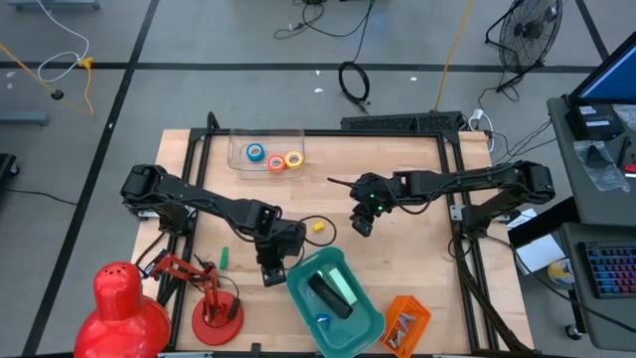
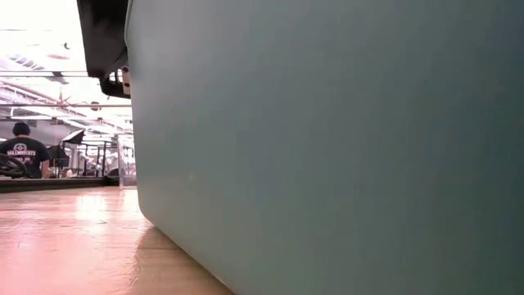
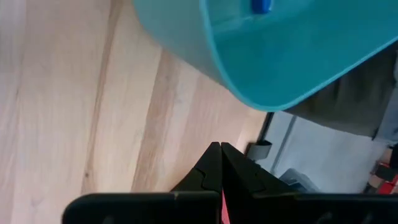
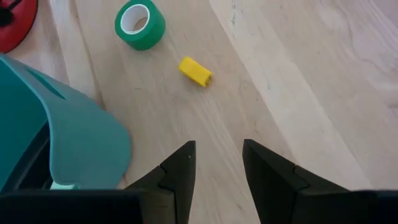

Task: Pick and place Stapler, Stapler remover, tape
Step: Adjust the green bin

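Overhead: left end effector (image 1: 272,275) clenched, empty, raised beside teal bin (image 1: 370,320). Right end effector (image 1: 363,225) parted, empty, hovering mid-worktop (image 1: 417,259). Wooden worktop, grey floor beyond. Three tape rolls (image 1: 275,159) in clear tray (image 1: 238,139); green tape (image 4: 140,24) lying on wood near one yellow block (image 4: 196,71).

Wooden bench (image 1: 417,259) carries teal bin (image 1: 363,318). Relative to the bin: clear tray (image 1: 238,139) far side, yellow block (image 1: 318,227) just beyond, orange box (image 1: 405,324) beside, red lamp base (image 1: 217,316) opposite side.
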`<state>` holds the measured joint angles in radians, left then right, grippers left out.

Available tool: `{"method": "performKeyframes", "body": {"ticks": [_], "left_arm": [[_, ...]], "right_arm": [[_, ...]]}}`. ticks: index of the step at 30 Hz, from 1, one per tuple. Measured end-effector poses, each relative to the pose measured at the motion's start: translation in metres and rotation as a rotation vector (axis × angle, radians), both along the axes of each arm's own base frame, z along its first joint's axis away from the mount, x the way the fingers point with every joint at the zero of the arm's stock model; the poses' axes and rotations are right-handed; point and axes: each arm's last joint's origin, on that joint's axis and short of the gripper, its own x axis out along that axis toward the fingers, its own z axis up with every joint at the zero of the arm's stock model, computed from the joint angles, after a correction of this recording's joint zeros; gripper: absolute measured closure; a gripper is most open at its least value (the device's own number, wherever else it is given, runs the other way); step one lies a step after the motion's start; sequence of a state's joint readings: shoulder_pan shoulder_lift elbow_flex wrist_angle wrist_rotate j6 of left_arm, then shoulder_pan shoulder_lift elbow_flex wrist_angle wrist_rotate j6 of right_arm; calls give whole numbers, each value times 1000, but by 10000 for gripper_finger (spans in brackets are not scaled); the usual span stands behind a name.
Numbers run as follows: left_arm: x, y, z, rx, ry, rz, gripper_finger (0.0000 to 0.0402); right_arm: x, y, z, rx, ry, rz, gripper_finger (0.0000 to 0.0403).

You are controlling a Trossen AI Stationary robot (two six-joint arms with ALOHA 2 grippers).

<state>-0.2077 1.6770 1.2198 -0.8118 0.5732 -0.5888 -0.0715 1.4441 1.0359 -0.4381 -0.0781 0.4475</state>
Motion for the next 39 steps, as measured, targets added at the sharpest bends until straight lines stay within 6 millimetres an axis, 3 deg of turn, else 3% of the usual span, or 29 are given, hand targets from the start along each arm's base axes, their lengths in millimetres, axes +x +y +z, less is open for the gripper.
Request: {"method": "performKeyframes", "body": {"ticks": [7,14,24,39], "left_arm": [[2,-1,18,-40,-132,5,401],[15,-3,39,-69,-330,-3,401],[26,2,13,27,-317,-76,401],[18,18,6,207,-219,-31,402]], "right_arm": [[-1,0,-1,8,14,-10,275],[-1,0,-1,5,16,-12,275],[-1,-1,0,-13,9,-27,275],[-2,-1,-1,-16,21,-21,275]]}}
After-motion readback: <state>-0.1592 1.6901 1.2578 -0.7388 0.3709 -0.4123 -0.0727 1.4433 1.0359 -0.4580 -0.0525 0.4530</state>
